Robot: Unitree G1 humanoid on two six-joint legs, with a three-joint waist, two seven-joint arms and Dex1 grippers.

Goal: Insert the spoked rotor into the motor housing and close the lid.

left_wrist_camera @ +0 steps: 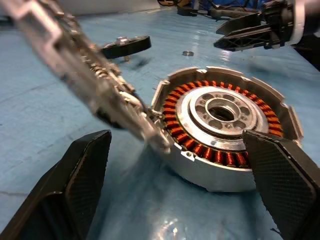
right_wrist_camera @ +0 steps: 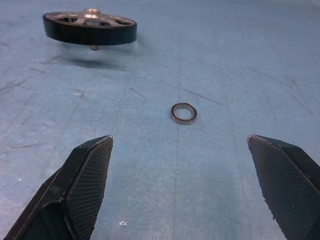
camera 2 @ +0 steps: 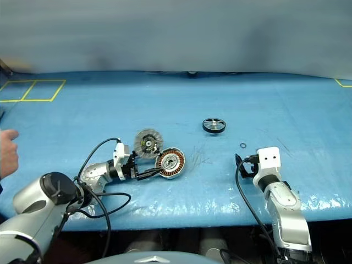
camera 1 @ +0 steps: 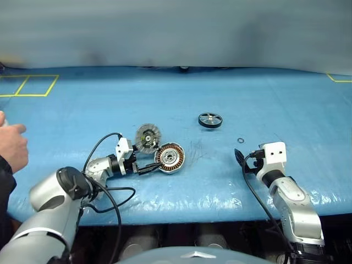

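— Left eye view: what step is in hand?
— None done yet. On the bench (camera 1: 275, 99), the motor housing (camera 1: 169, 158) lies with its lid (camera 1: 147, 137) swung open, between the left pincer's (camera 1: 153, 167) spread fingers.
— And the spoked rotor (camera 1: 210, 120)?
— Well apart, unheld. The right pincer (camera 1: 240, 160), open and empty, likely must fetch it.

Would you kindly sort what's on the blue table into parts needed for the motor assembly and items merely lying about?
Needed: spoked rotor; motor housing; lid, open and tilted up beside the housing.
Lying about: small metal ring; a person's hand at the table edge.
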